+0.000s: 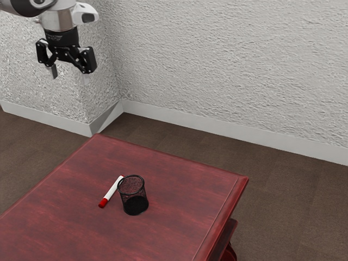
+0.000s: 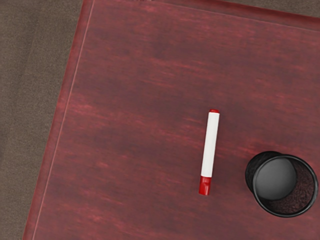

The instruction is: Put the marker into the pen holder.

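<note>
gripper (image 1: 69,75) seen up at the exterior view's left, held well above tbl height, pointed down; fingers spread wide w/ a clear gap btwn, nothing gripped. marker (image 2: 210,145) laid flat on tbl (image 1: 174,187), outside pen holder (image 2: 316,186), near it, gap seen btwn them in wrist view; white body, red at both ends, longer red part turned away from tbl's far corner in ext. view. holder stood upright, black mesh. tbl backed by brown flr (image 1: 288,201) & rough white wall (image 1: 234,65)

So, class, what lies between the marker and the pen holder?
Only bare red tabletop separates the marker from the pen holder; the wrist view shows that gap.
</note>
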